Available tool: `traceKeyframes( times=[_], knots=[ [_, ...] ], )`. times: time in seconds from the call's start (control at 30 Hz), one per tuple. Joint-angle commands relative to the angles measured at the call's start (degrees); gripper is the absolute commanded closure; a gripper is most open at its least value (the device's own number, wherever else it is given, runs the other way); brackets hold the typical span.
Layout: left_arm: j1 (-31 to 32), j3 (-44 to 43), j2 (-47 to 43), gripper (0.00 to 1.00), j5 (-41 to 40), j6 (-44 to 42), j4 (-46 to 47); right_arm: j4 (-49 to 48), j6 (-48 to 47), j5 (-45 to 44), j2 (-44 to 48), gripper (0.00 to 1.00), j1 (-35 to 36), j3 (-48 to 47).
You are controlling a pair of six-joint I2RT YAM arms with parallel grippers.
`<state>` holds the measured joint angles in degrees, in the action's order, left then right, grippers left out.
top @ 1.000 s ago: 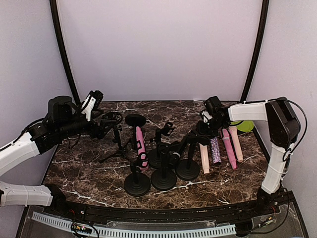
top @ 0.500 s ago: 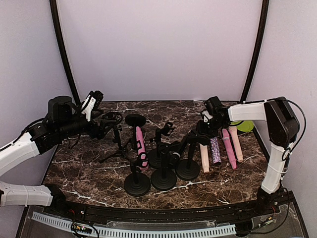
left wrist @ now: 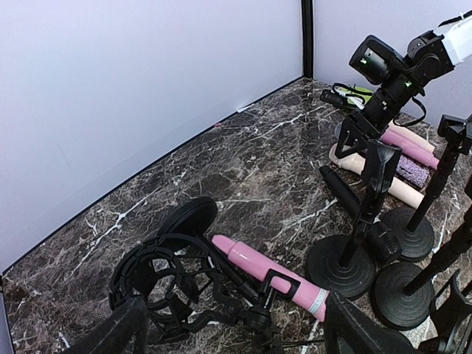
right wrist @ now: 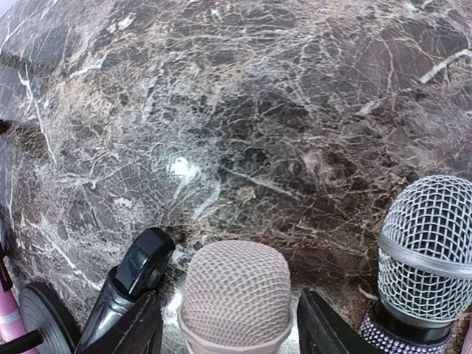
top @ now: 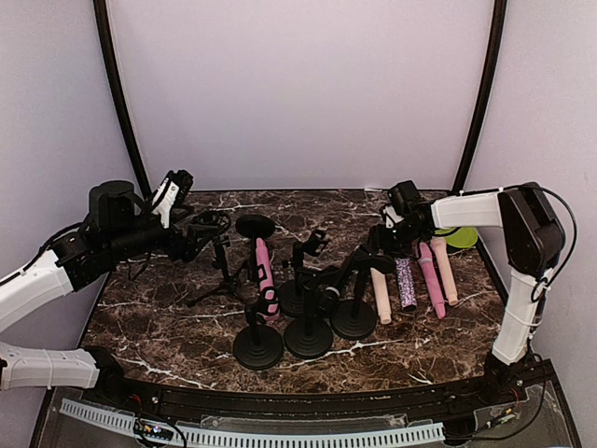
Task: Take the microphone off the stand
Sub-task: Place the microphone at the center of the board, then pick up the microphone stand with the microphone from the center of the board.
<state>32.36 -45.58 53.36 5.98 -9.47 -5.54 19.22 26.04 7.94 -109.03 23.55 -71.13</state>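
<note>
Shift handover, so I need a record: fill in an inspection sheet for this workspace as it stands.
Surface: dark marble table, no spills seen.
Job's things: pink microphone clipped in its stand; cream microphone lying flat with three others.
Clutter: empty stands, tripod shock mount, green object.
Grippers: left gripper open, empty; right gripper open astride the cream microphone's head.
Cables: black cable loops beside right arm.
Surroundings: plain pale walls, two black poles.

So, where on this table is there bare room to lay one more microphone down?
The table is bare along the back wall, behind the stands. Another free patch lies front left, between the tripod stand and the near edge. The middle is crowded with round-base stands, the right side with a row of microphones.
</note>
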Motion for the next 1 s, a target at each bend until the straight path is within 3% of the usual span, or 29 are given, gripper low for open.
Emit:
traceKeyframes(
  times=[0.0, 0.43, 0.67, 0.77, 0.97],
  knots=[
    [-0.3, 1.1, -1.6, 0.16, -0.7, -0.8, 2.0, -1.8, -0.2, 0.8, 3.0, 0.34, -0.6, 0.9],
    [-1.5, 0.8, -2.9, 0.13, -1.8, -0.1, 2.1, 4.1, -8.8, -0.4, 11.6, 0.24, -0.6, -9.3],
    [-6.2, -0.2, -1.4, 0.11, 6.4, 2.0, 3.4, 6.6, -15.5, 0.8, 11.2, 0.19, 2.0, -18.8],
    [-6.8, -5.6, 3.2, 0.16, 13.5, 1.5, 1.1, 6.0, -15.7, 2.5, 9.9, 0.19, 2.8, -21.3],
    [-6.8, -23.5, 17.7, 0.19, 18.1, -3.2, -8.0, 2.8, -15.1, 4.2, 10.9, 0.18, 3.0, -19.2]
  ],
)
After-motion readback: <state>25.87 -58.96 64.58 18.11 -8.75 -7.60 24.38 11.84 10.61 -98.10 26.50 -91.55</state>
